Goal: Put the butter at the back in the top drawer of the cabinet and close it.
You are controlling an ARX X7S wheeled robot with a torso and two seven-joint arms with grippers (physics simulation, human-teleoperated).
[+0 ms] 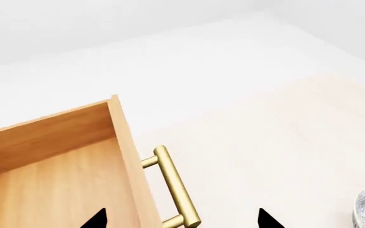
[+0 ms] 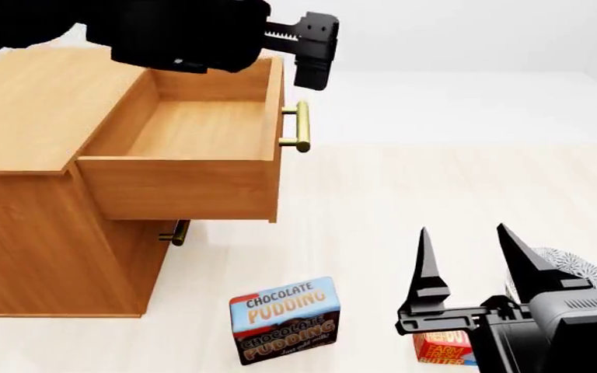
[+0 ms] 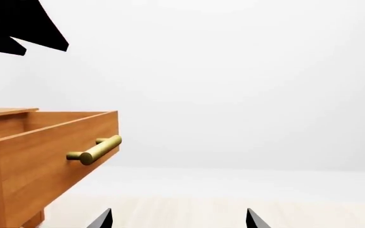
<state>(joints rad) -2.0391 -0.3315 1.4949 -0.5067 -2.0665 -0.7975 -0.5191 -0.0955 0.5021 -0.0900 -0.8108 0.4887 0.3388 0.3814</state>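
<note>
The cabinet (image 2: 40,155) fills the head view's left, its top drawer (image 2: 190,167) pulled open. At bottom centre lies the chocolate pudding box (image 2: 284,319). The butter (image 2: 441,348) sits on the floor, bottom right, behind the right gripper (image 2: 469,260), fingers spread. The left gripper (image 2: 314,50), upper centre, spread too.

1. This is a bare simulated room, not a furnished home or kitchen: plain white walls (image 3: 233,85) meet a pale cream floor (image 2: 403,194).
2. The only furniture is a light-brown wooden cabinet (image 2: 29,124) with brass bar handles (image 2: 301,126).
3. Grocery boxes on the floor, such as a chocolate pudding box (image 2: 284,319), hint at a household setting.
</note>
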